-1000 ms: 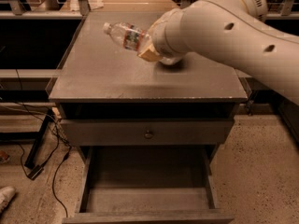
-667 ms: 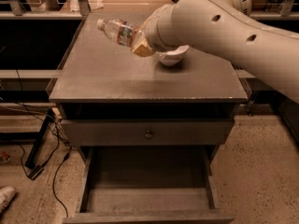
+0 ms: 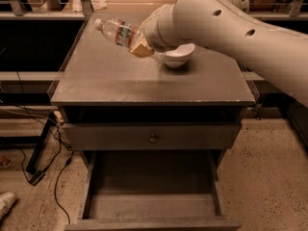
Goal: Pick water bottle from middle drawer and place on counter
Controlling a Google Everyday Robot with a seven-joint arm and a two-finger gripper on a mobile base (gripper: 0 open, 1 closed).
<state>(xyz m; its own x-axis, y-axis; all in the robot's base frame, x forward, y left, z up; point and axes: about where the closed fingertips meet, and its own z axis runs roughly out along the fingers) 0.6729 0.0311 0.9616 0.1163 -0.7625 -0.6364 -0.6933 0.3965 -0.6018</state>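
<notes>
The water bottle (image 3: 119, 32) is clear plastic with a white cap and a reddish label band. It is held tilted above the far left part of the counter (image 3: 120, 76), cap pointing up and left. My gripper (image 3: 140, 46) is shut on the bottle's lower end, its tan finger pad showing under the bottle. The white arm reaches in from the right. The middle drawer (image 3: 151, 189) stands pulled open below, its flat bottom bare.
A white bowl (image 3: 177, 57) sits on the counter right of the gripper, partly hidden by the arm. The closed top drawer front with a round knob (image 3: 153, 138) is above the open drawer. Cables (image 3: 45, 153) lie on the floor at left.
The gripper has carried the bottle further back and left over the counter. More of the bowl shows now.
</notes>
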